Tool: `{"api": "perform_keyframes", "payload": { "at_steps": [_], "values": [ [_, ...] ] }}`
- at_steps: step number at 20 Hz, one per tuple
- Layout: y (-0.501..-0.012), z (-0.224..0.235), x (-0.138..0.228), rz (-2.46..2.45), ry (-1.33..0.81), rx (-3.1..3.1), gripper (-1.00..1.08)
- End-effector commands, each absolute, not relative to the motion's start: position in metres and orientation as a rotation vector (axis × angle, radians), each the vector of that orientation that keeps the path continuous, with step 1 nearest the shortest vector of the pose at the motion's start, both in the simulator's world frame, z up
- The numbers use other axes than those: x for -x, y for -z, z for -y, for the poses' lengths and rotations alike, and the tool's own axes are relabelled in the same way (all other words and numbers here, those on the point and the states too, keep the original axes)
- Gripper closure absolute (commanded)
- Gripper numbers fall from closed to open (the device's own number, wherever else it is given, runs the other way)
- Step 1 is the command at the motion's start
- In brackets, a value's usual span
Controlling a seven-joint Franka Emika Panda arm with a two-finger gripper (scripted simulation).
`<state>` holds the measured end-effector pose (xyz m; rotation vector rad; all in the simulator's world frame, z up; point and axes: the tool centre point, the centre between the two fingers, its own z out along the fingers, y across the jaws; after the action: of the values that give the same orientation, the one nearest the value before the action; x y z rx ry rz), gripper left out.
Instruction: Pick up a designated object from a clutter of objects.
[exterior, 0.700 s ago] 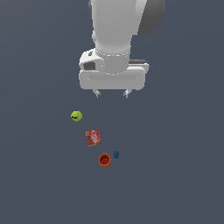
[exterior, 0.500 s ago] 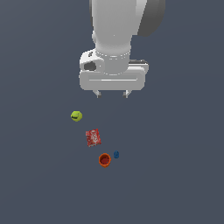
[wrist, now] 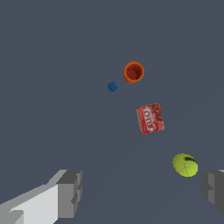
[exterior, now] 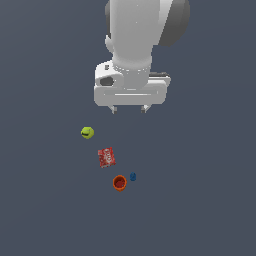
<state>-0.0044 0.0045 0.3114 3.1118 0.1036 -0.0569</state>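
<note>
The red box (exterior: 106, 157) lies flat on the dark surface (exterior: 200, 200), alone, touching nothing; the fingers (exterior: 129, 108) hang high over it, spread wide, with nothing in them; they are not straight above the box. The yellow-green ball (exterior: 87, 132) sits near the box on the arm's side; the orange cup (exterior: 119, 182) and the tiny blue piece (exterior: 133, 176) sit near it on the far side. If the arm comes down off target, a finger could hit the ball and it may roll away; the cup is red too, so the arm might go for the wrong thing; the box is low and flat, so the fingers could slip over it and close on nothing.
</note>
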Motion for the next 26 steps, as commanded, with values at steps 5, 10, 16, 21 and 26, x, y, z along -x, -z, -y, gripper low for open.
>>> {"api": "perform_keyframes", "payload": {
  "at_steps": [5,10,16,21,26],
  "values": [
    [-0.302,0.0,0.001,-0.117,0.055,-3.112,-0.92],
    [-0.279,0.01,-0.007,-0.149,0.051,-3.113,-0.92],
    [-0.233,0.031,-0.019,-0.212,0.042,-3.115,-0.92],
    [-0.18,0.056,-0.026,-0.283,0.03,-3.115,-0.92],
    [-0.129,0.078,-0.026,-0.349,0.018,-3.115,-0.92]
  ]
}}
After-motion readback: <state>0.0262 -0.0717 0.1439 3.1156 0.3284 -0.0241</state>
